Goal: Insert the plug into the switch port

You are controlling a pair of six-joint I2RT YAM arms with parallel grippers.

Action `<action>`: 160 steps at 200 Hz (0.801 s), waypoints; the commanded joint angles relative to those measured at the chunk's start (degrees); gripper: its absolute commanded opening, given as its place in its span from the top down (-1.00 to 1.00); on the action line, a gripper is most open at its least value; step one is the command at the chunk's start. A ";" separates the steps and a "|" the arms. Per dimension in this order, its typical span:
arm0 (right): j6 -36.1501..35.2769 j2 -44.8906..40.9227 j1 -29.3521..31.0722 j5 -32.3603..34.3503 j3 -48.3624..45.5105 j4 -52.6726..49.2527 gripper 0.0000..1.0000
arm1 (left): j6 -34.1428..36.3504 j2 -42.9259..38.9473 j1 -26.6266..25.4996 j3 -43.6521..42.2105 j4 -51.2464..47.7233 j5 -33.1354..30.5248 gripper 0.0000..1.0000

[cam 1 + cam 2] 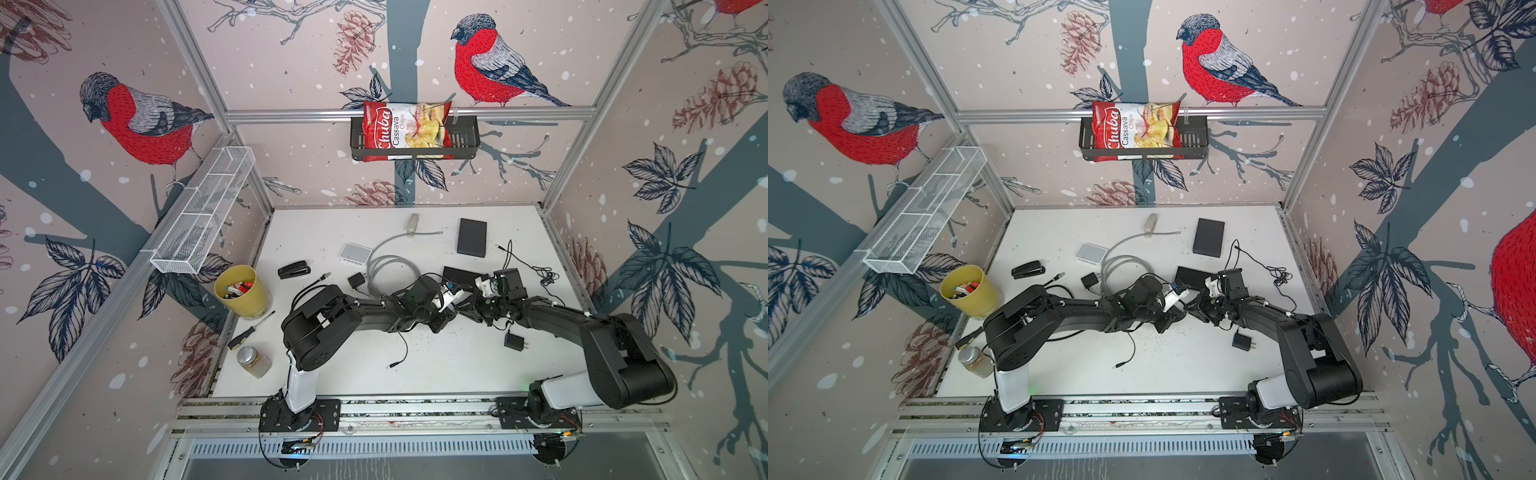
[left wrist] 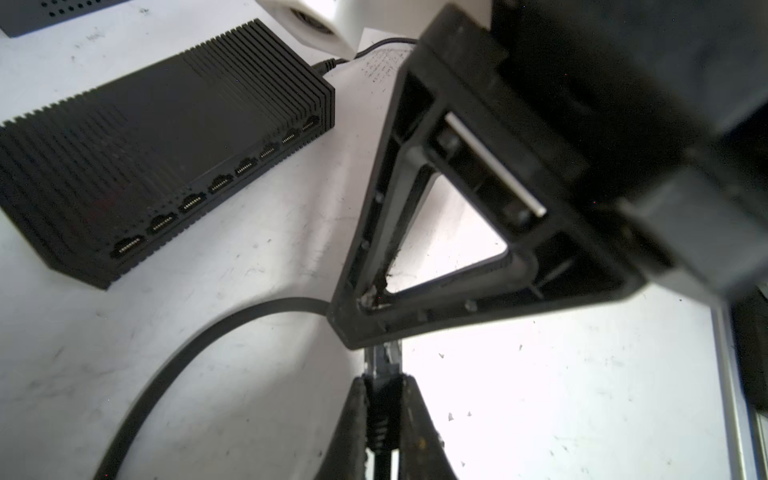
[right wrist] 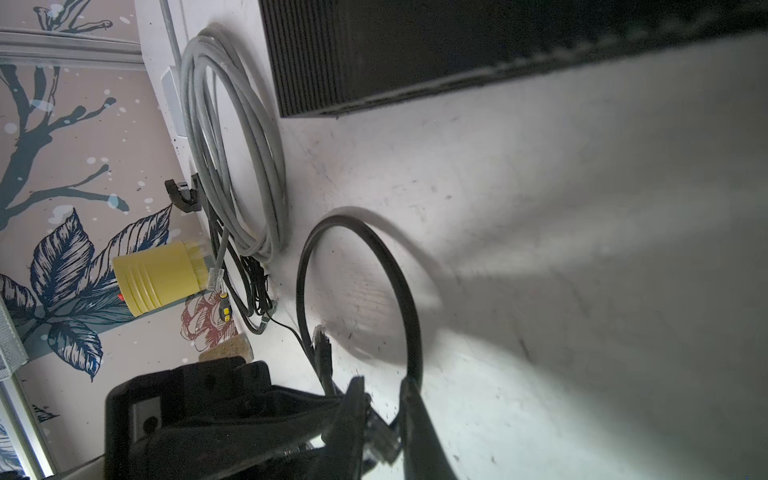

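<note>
- Plug [image 2: 384, 354] on the flat black cable [image 2: 187, 345]: we judge it light, small and rigid, with a thin latch tab that could snap and a smooth clear shell that may slip
- The cable looks springy; its loop arches above the table [image 2: 582, 395] and will likely tug the plug off line
- The best hold, we think, is the ribbed black boot behind the shell, which leaves the nose free for a port
- The left gripper [image 2: 383, 380] does just that: fingers clamped on the boot, clear nose poking past them
- The right gripper [image 3: 381, 388] has its fingers pressed in on a pale translucent piece, which we take for that same plug's nose
- We see the plug held off the table, on the port side of the black ribbed switch [image 2: 166, 145] and apart from it
- Counts: one ribbed switch; eight ports [image 2: 192, 202] in a row, none occupied that we can see; two grippers; one more black-booted connector [image 3: 322, 338] just beside the right fingers, and we cannot tell whose end it is
</note>
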 commanded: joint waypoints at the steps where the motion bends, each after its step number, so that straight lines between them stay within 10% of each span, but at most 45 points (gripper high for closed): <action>1: -0.25 -0.39 -0.31 -0.17 -0.18 0.01 0.77 | -0.19 -0.13 -0.03 -1.20 1.78 0.26 0.85; 89: -2.61 -1.52 -0.69 1.11 -2.11 2.14 0.82 | -5.31 1.15 1.44 -3.29 5.56 5.66 -0.02; 160: -4.98 -4.56 -0.40 2.44 -4.30 5.51 0.81 | -10.12 3.74 2.61 -3.86 12.81 12.14 0.03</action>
